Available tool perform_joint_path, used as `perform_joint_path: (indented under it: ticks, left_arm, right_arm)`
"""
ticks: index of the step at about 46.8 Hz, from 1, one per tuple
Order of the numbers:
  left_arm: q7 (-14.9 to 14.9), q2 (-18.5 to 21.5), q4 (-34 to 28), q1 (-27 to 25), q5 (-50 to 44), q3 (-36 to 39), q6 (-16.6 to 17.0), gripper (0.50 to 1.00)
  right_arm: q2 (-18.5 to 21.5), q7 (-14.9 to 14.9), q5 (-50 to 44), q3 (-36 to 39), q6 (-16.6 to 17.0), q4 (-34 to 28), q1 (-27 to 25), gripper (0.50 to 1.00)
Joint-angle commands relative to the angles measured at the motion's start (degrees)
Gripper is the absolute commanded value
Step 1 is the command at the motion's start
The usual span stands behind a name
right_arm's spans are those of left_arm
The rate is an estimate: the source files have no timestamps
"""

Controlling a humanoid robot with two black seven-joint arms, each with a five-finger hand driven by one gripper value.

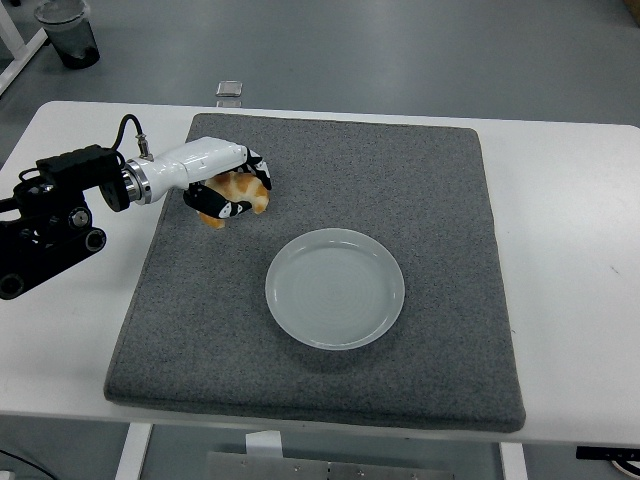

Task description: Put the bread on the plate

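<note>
One hand wrapped around the bread, plate bare

Nearest the bench's [580,300] front edge lies a grey mat [420,180] that covers most of its middle. On the mat's front half sits a round pale plate [335,288] with nothing in it. Farther back and to the left, the left hand [222,183] reaches in from the picture's left edge on a black arm with a white forearm. Its fingers [218,208] are curled around the bread [244,193], a golden-brown piece held over the mat's back left part, apart from the plate. Beyond the bench, on the grey floor, a dark bin [68,32] stands at the top left, and a small pale object [230,89] lies just behind the bench's far edge.
</note>
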Motion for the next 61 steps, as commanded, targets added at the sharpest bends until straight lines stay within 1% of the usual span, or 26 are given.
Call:
perform_joint_path:
  ticks: [1, 30, 44, 57, 61]
  left_arm:
    - [0.00, 0.19, -0.13, -1.23, -0.28, -0.03, -0.09, 0.500]
    - [-0.09, 0.19, -1.18, -9.75, -2.74, -1.44, -0.36, 0.500]
    - [-0.71, -0.60, -4.69, -12.57, -2.65, -0.82, -0.88, 0.500]
    - [-1.14, -5.44, -5.75, -13.10, -2.30, -0.39, -1.15, 0.500]
    - [-1.15, -6.58, -6.01, -14.15, -2.22, 0.49, -1.15, 0.500]
  right_arm:
    - [0.00, 0.00, 0.00, 0.00, 0.00, 0.02, 0.00, 0.932]
    - [0.00, 0.00, 0.00, 0.00, 0.00, 0.02, 0.00, 0.932]
    - [0.00, 0.00, 0.00, 0.00, 0.00, 0.02, 0.00, 0.930]
    - [0.00, 0.00, 0.00, 0.00, 0.00, 0.02, 0.00, 0.932]
    - [0.00, 0.00, 0.00, 0.00, 0.00, 0.02, 0.00, 0.930]
